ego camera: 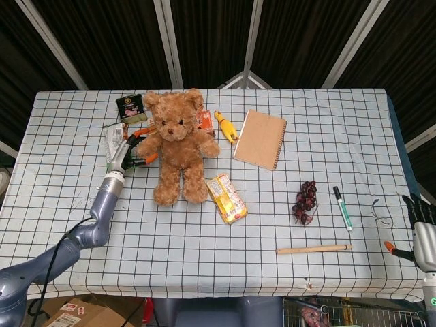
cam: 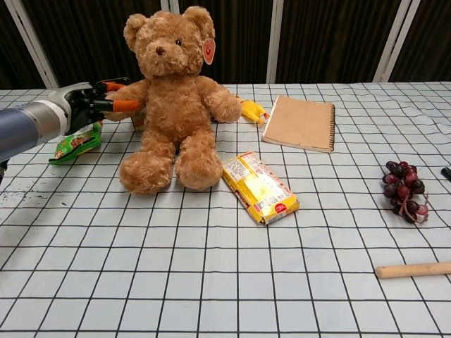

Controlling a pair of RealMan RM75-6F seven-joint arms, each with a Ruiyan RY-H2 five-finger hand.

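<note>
A brown teddy bear [ego camera: 176, 146] sits upright on the checked tablecloth, also shown in the chest view [cam: 173, 98]. My left hand [ego camera: 133, 146] reaches in from the left, its orange-tipped fingers spread above and below the bear's near paw [cam: 116, 104]. In the chest view the left hand [cam: 95, 102] has its fingertips at the paw, and no firm grip shows. My right hand [ego camera: 422, 235] hangs off the table's front right corner, fingers straight and holding nothing.
A green snack bag [cam: 76, 144] lies under my left arm, with a dark tin [ego camera: 130, 107] behind it. Right of the bear are a rubber chicken [ego camera: 225, 127], a notebook [ego camera: 260, 138], a yellow packet [ego camera: 227, 198], grapes [ego camera: 305, 202], a marker [ego camera: 342, 207] and a wooden stick [ego camera: 313, 249].
</note>
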